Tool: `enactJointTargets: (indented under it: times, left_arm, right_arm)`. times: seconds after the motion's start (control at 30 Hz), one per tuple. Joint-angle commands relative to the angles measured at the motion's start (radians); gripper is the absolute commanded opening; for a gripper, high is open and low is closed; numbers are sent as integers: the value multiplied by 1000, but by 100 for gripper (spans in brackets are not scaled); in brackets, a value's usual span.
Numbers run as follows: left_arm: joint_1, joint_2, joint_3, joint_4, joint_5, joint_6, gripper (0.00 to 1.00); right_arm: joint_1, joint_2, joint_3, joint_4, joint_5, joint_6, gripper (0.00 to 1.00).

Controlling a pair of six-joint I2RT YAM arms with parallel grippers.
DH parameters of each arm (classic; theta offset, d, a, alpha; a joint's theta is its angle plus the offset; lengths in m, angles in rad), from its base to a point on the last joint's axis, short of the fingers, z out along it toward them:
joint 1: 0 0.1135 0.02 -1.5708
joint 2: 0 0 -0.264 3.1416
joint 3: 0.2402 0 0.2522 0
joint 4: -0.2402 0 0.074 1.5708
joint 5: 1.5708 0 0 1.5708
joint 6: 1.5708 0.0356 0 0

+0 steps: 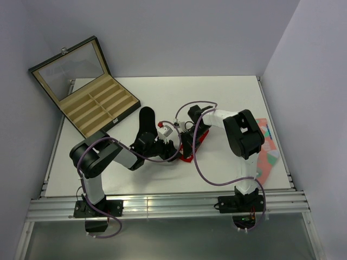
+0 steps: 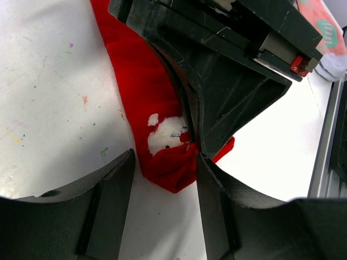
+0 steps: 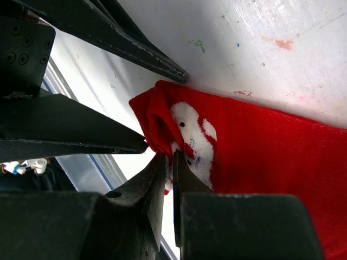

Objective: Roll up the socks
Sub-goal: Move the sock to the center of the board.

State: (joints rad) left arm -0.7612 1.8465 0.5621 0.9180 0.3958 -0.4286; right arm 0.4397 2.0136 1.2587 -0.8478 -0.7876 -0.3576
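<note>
Near the middle of the overhead view, both arms meet over the red sock [image 1: 199, 142], which lies on the white table [image 1: 162, 179] just right of centre. One end of the sock carries a white pattern, clear in both wrist views.

Right gripper [image 3: 169, 164]: jaws closed to a thin slit, with fabric pinched between them right at the white pattern, near the sock's end. Some cloth is bunched into a fold just left of the fingertips in the right wrist view. The rest of the sock spreads flat toward the right edge of that frame.

Left gripper [image 2: 165, 187]: jaws apart at about mid-spread, one finger on either side of the patterned end, at the bottom of the left wrist view. The sock tip sits in the gap, resting on the table. The finger on the frame's right is at the fabric's edge; contact cannot be told. No clamping seen. The right gripper's body fills the upper centre of this frame, its tip down on the white pattern.

Small coloured flecks mark the table surface in both wrist views.

Salmon-pink sock [image 1: 267, 146] with green and white patches: right side of the overhead view, partly behind the right arm, apart from the red sock.

Open case [image 1: 92, 105], lid raised, tan compartments: upper left of the overhead view.
</note>
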Motion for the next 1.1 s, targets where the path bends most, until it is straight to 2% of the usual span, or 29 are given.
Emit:
enactJointTargets:
  times: [0.0, 0.2, 0.43, 0.53, 0.57, 0.63, 0.67, 0.83, 0.93, 1.07]
  left_arm:
    - [-6, -3, 18, -13, 9, 39, 56]
    - [-7, 5, 33, -33, 6, 40, 53]
    - [-18, -1, 59, -103, -46, 45, 42]
    - [-27, -1, 81, -157, -78, 44, 31]
    - [-32, -4, 85, -166, -89, 39, 24]
    - [-36, -10, 90, -191, -109, 31, 20]
    - [-39, -19, 91, -202, -126, 19, 14]
    - [-58, -36, 137, -338, -224, -9, 0]
    - [-84, -50, 176, -445, -284, -25, 0]
    - [-118, -92, 199, -554, -412, -97, 0]
  right_arm:
    - [-10, 20, 34, -16, 5, -21, 0]
    - [-12, 20, 34, -16, 10, -21, 0]
    - [-13, 17, 31, -8, 17, -17, 0]
    - [-15, 10, 27, 3, 28, -9, 0]
    - [-15, 7, 25, 12, 37, -7, 0]
    - [-13, -3, 21, 18, 47, 2, 0]
    - [-15, -6, 21, 27, 53, 5, 0]
    - [-15, -45, 1, 69, 100, 39, 1]
    - [-16, -84, -15, 95, 139, 55, 11]
    - [-18, -150, -41, 145, 206, 74, 19]
